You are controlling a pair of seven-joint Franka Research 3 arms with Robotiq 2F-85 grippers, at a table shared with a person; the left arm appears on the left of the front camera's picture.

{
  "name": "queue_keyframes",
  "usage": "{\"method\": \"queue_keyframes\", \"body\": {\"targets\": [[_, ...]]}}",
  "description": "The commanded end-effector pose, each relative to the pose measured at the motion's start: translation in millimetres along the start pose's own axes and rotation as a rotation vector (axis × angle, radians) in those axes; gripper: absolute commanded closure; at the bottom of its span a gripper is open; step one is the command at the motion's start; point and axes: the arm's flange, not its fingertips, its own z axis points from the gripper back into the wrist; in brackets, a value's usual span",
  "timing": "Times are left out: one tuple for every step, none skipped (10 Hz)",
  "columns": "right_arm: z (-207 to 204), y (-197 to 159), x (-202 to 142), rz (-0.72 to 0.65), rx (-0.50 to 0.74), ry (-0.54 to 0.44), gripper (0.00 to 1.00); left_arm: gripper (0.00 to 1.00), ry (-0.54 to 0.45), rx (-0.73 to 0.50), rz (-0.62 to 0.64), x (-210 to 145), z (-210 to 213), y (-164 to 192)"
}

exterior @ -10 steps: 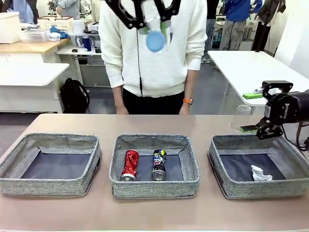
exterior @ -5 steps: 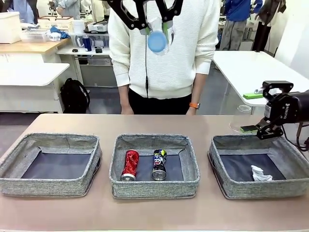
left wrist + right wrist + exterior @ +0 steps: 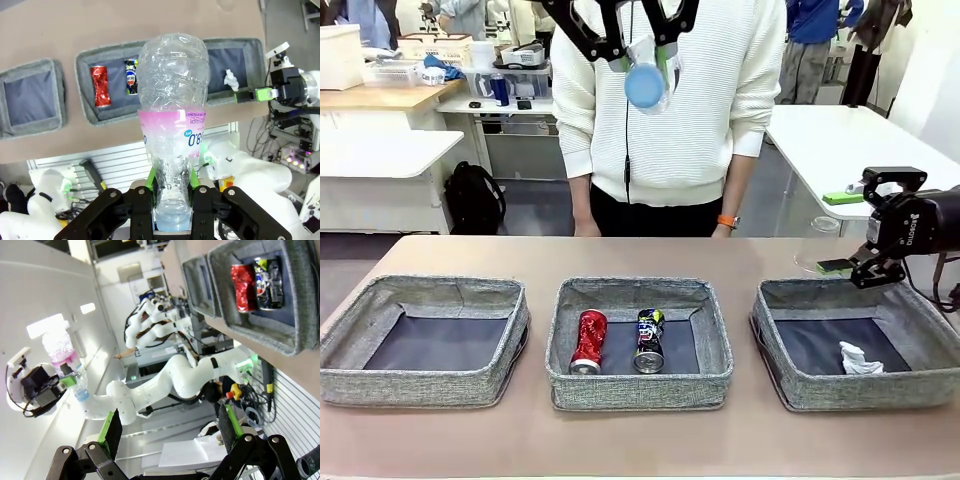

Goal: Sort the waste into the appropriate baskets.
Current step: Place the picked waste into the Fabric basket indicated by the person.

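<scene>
Hovering high, left end effector (image 3: 642, 62) clamped on clear plastic bottle (image 3: 172, 100) | right end effector (image 3: 168, 420) low, spread wide

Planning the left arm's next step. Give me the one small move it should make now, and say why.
Probably swing the bottle over toward the left basket. The left gripper grips the bottle near its cap end, high above the table. The middle basket has the two cans, the right basket the paper wad; the left one holds nothing, so plastic likely belongs there.
</scene>
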Motion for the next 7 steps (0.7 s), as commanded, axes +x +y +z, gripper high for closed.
{"method": "queue_keyframes", "body": {"targets": [[-1.4,1.4,1.3,0.026,0.017,0.0,0.0,0.78,-0.007,0.004,-0.021,-0.9,2.5,6.3],[-1.4,1.4,1.3,0.026,0.017,0.0,0.0,0.78,-0.007,0.004,-0.021,-0.9,2.5,6.3],[-1.4,1.4,1.3,0.026,0.017,0.0,0.0,0.78,-0.007,0.004,-0.021,-0.9,2.5,6.3],[-1.4,1.4,1.3,0.026,0.017,0.0,0.0,0.78,-0.007,0.004,-0.021,-0.9,2.5,6.3],[-1.4,1.4,1.3,0.026,0.017,0.0,0.0,0.78,-0.007,0.004,-0.021,-0.9,2.5,6.3],[-1.4,1.4,1.3,0.026,0.017,0.0,0.0,0.78,-0.007,0.004,-0.021,-0.9,2.5,6.3],[-1.4,1.4,1.3,0.026,0.017,0.0,0.0,0.78,-0.007,0.004,-0.021,-0.9,2.5,6.3]]}}
